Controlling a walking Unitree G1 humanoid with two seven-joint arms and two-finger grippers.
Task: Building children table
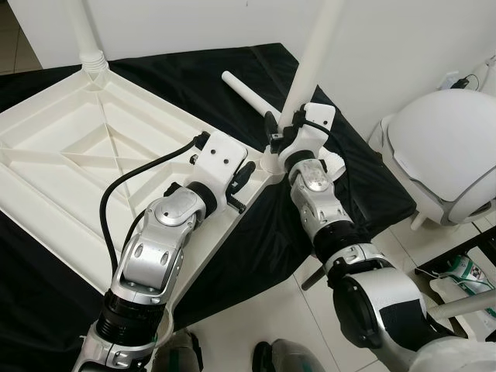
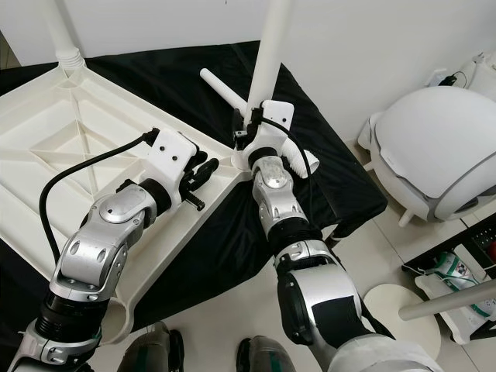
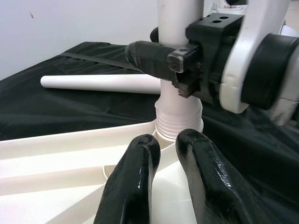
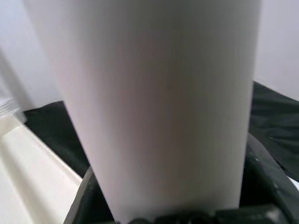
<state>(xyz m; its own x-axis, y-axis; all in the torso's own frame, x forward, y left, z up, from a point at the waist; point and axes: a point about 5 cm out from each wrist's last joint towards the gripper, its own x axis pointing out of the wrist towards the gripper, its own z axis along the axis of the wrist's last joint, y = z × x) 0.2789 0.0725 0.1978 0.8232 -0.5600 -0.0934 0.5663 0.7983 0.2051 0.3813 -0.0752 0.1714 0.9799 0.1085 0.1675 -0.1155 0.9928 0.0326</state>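
Note:
The white table top (image 1: 70,147) lies upside down on a black cloth (image 1: 194,70). One white leg (image 1: 84,31) stands fitted in its far left corner. My right gripper (image 1: 284,124) is shut on a second upright leg (image 1: 314,54), low on the leg, just above the threaded socket (image 3: 180,123) at the near right corner. In the right wrist view this leg (image 4: 159,107) sits between the fingers. My left gripper (image 1: 242,187) hovers over the table beside that corner, its fingers (image 3: 135,186) together and holding nothing. A third leg (image 1: 246,93) lies loose on the cloth behind.
A large white rounded shell (image 1: 449,155) stands on the tiled floor to the right, close to my right arm. A white disc on a pole (image 2: 387,302) lies at the lower right. The white wall (image 2: 364,39) is just behind the cloth.

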